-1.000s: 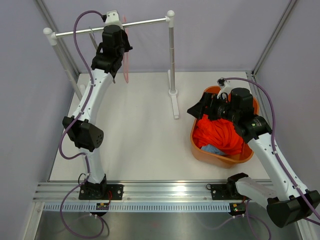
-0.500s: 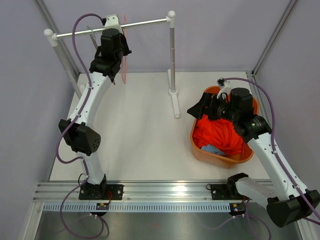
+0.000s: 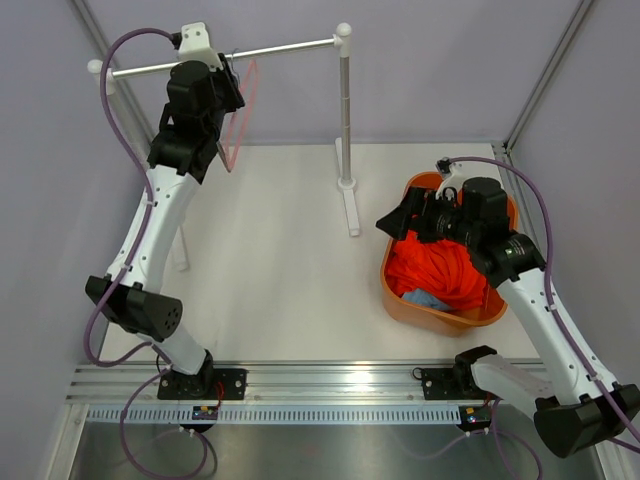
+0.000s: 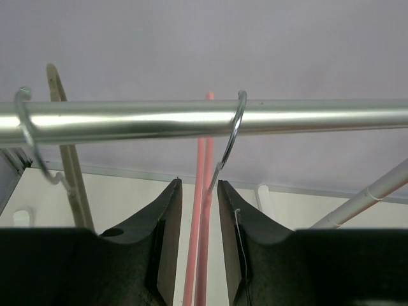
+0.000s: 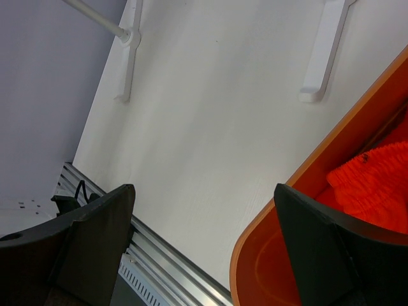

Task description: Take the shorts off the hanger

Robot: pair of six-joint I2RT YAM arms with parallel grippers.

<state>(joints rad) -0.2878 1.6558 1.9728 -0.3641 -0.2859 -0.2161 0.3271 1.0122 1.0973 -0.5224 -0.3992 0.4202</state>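
Note:
The shorts lie in the orange basket (image 3: 497,312) at the right: the orange pair (image 3: 435,270) fills most of it and a light blue pair (image 3: 425,298) shows at its near side. No cloth is on the pink hanger (image 3: 240,110), which hangs by its wire hook on the metal rail (image 3: 285,46). My left gripper (image 3: 228,95) is up at the rail. In the left wrist view its jaws (image 4: 199,185) stand slightly apart on either side of the pink hanger (image 4: 203,146), with a gap on each side. My right gripper (image 5: 204,223) is wide open over the basket's left rim (image 5: 268,223), beside the orange shorts (image 5: 376,178).
A second, beige hanger (image 4: 67,159) hangs on the rail (image 4: 319,115) to the left of the pink one. The rack's right post (image 3: 345,110) and its white foot (image 3: 351,212) stand between the two arms. Grey walls close in the back and sides.
The left arm has shifted left along the rail, taking the pink hanger with it and turning it. Its jaws have eased apart. The right arm has not moved.

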